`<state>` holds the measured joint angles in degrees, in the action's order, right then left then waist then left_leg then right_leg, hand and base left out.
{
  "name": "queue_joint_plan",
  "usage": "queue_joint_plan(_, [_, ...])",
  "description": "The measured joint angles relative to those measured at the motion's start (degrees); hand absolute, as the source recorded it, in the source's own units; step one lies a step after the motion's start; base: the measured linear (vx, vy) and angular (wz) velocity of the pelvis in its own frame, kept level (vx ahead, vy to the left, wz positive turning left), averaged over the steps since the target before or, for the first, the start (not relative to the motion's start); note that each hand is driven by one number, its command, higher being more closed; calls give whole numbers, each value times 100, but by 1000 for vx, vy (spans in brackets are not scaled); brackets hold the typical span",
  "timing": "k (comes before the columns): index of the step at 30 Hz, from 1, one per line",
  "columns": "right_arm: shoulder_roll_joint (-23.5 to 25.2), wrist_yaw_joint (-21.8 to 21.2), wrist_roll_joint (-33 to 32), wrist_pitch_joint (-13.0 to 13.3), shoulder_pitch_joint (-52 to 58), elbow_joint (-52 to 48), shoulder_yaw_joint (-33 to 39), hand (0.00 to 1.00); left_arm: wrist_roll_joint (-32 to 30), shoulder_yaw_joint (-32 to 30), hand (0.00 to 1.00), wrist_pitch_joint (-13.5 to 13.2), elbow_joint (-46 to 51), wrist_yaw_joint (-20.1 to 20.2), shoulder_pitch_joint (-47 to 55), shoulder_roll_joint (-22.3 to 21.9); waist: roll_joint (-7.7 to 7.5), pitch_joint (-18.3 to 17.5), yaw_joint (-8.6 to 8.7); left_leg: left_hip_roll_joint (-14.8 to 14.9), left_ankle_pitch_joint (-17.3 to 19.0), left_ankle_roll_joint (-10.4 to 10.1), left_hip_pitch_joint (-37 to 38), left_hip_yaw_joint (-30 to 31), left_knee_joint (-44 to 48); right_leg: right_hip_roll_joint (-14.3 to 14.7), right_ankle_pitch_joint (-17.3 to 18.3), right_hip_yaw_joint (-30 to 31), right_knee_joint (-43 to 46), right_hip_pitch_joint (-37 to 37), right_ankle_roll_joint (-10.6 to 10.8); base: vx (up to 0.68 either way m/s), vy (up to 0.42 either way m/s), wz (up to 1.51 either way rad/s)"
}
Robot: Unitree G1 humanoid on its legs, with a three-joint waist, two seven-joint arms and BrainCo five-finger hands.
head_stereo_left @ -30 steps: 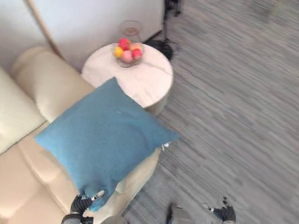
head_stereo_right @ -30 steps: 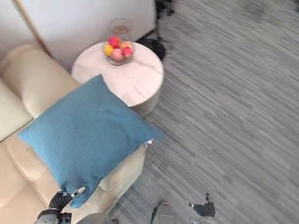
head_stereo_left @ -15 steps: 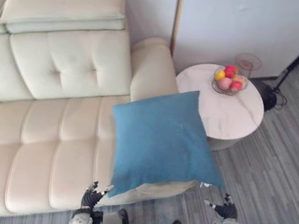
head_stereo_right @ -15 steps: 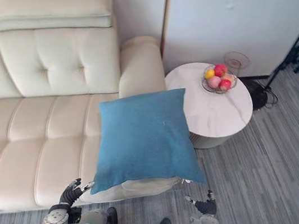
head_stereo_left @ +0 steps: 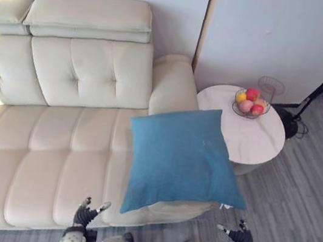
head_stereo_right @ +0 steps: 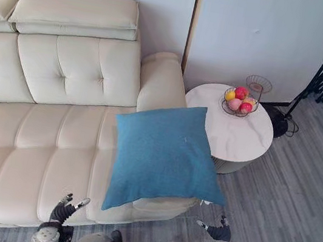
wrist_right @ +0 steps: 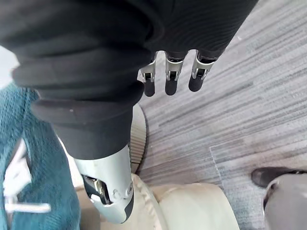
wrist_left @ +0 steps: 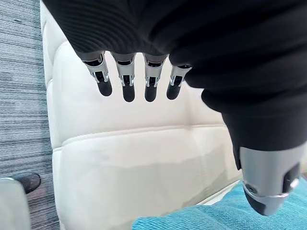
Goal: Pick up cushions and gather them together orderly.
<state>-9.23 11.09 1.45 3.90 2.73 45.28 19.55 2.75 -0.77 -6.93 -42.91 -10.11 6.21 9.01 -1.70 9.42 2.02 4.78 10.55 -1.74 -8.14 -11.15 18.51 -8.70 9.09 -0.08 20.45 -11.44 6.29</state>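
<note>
Left hand (head_stereo_left: 81,214): low before the front edge of the sofa (head_stereo_left: 54,141), fingers straight and set apart from the thumb, holding nothing. Right hand (head_stereo_left: 240,236): low over the grey floor (head_stereo_left: 303,198) past the sofa's right end, fingers likewise straight, grasping nothing. Blue cushion (head_stereo_left: 180,158): lying flat across the sofa's right end, over seat and low armrest, apart from both hands, one corner jutting past the front edge. Round white table (head_stereo_left: 260,137) just beside that end, carrying a bowl of fruit (head_stereo_left: 249,103).

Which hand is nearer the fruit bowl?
Right. The right hand is over the floor in front of the side table bearing the fruit bowl; the left hand is to the left of the blue cushion, by the sofa's front edge.
</note>
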Motion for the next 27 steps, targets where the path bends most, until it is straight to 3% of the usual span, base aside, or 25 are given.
queue_joint_plan(4, [-292,1,-87,11,152,-1039,243,0,74,-222,0,0,178,5,-25,-38,152,-20,35,79,-122,-145,88,82,-277,103,19,-134,-59,28,-37,122,-94,4])
queue_joint_plan(9, [-619,-12,-79,32,138,-1764,389,0,242,-225,0,-26,466,8,-193,-27,158,-30,48,20,-374,-187,150,308,-648,71,0,-355,-241,163,-64,73,-32,27])
queue_joint_plan(13, [-751,-78,-87,68,-192,-1748,169,0,332,-184,0,-37,591,6,-304,-7,155,-33,31,2,-578,-203,205,320,-960,70,-97,-438,-438,202,-136,2,-7,10])
queue_joint_plan(17, [-945,-224,-138,71,-847,-1572,-562,0,409,73,0,-42,590,3,-709,51,175,8,26,-39,-957,-224,-62,325,-1275,66,-297,-463,-514,-146,-165,-95,-18,6])
queue_joint_plan(25, [-1116,-297,-432,32,-2608,-619,-1398,0,626,704,0,-76,131,-42,-2550,30,282,769,20,-123,-1413,-201,-928,482,-1434,39,-620,-472,-345,-1070,-195,-193,6,12])
queue_joint_plan(26, [-1164,-268,-500,-6,-2919,-493,-1454,100,680,763,100,-76,-34,-66,-2918,30,283,898,22,-139,-1544,-189,-981,494,-1568,32,-685,-473,-341,-1186,-203,-212,5,8])
queue_joint_plan(27, [-1196,-242,-558,-10,-3077,-448,-1529,100,683,786,100,-76,-103,-92,-3092,31,283,950,22,-144,-1602,-196,-1014,496,-1627,30,-720,-474,-339,-1244,-205,-222,-11,6])
